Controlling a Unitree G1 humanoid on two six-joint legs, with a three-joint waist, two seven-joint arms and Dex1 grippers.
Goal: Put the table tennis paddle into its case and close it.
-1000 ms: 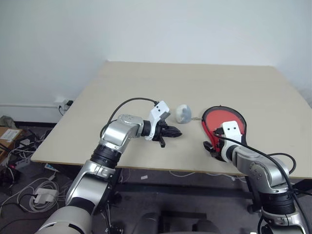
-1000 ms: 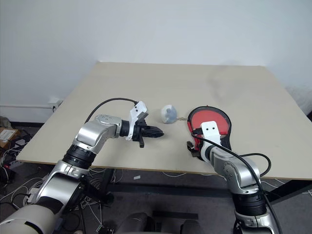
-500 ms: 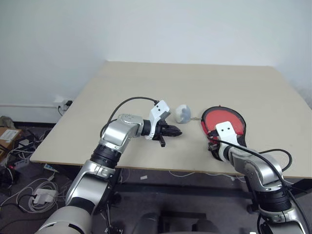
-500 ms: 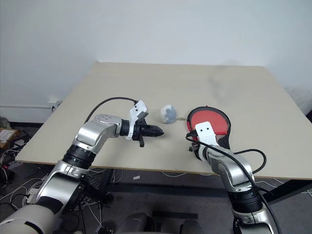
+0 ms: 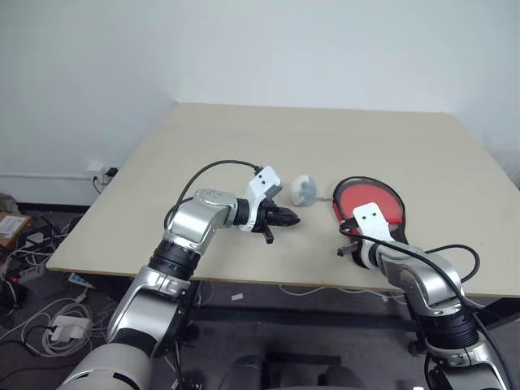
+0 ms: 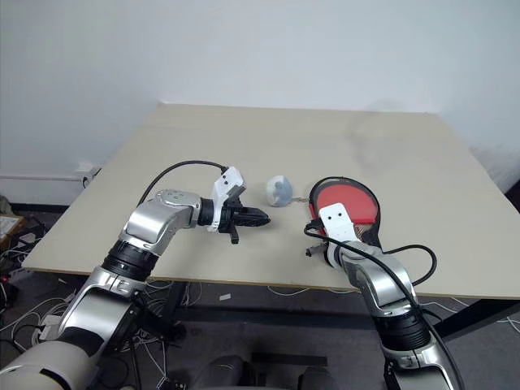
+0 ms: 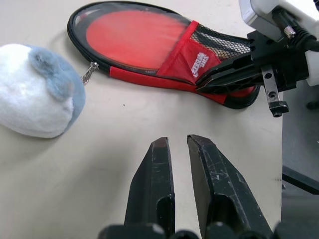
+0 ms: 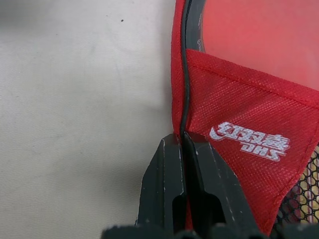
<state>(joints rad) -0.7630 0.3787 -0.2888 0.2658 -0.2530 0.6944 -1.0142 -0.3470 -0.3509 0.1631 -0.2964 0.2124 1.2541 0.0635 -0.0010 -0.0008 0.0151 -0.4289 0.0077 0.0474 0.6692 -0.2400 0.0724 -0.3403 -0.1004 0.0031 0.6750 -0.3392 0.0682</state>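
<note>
Beige tabletop [image 5: 244, 154] against a white wall is what I see from the head camera. On it lies the case [image 5: 370, 197], red with black edging, toward my right side near the front edge, with a small pale lump [image 5: 305, 188] just beside its rounded end. My left gripper [image 5: 288, 218] hangs over the table in front of the lump, well apart from the case. My right gripper [image 5: 348, 246] sits at the case's near, narrow end.

From the left wrist, I see my left fingers [image 7: 154, 184] nearly together with nothing between them, and the case's zipper pull [image 7: 89, 72] beside the lump.

From the right wrist, my right fingers [image 8: 164, 184] are clamped on the case's black edging next to the white logo [image 8: 249, 139].
</note>
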